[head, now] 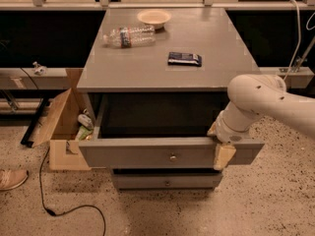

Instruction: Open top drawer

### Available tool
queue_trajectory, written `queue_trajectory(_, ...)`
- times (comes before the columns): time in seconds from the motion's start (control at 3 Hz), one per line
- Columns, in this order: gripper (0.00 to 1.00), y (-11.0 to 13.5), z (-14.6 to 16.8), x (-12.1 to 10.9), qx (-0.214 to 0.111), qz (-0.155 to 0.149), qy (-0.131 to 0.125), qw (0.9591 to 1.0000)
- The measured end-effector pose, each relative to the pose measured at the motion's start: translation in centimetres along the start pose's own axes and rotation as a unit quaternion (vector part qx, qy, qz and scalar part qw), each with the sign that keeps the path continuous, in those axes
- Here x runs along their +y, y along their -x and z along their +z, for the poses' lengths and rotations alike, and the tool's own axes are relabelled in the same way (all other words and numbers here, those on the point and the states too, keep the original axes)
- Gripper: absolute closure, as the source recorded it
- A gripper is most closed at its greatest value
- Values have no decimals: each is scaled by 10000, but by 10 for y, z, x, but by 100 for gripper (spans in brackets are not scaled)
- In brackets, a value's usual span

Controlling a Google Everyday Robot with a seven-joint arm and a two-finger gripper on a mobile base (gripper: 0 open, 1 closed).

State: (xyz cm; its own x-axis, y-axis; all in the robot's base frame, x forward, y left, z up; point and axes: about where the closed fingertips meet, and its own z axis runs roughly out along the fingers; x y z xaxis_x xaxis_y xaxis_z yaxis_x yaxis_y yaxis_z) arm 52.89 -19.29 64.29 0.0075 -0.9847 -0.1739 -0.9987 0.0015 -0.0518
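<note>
Top drawer (pixel 147 154) stands pulled out toward the near side of the grey cabinet, its dark interior exposed and its round metal knob (pixel 173 157) centred on the front. The hand (pixel 219 144) sits at the right end of that front, straddling its top edge: one tan finger (pixel 224 156) lies on the near face, the other behind it, not clenched on the panel. A narrower lower drawer (pixel 147 182) below is closed. On the tabletop (pixel 216 73): a shallow bowl (pixel 154 17) far, a plastic bottle (pixel 129 35) lying on its side, a dark packet (pixel 184 58) right of centre. Left of the cabinet, an open cardboard box (pixel 56 127); a cable (pixel 64 210) lies on the floor.
</note>
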Motion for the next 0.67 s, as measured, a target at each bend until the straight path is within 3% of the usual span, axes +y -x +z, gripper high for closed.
queue_trajectory(0.67,74,-28,-17,29,27,582,-161,9982)
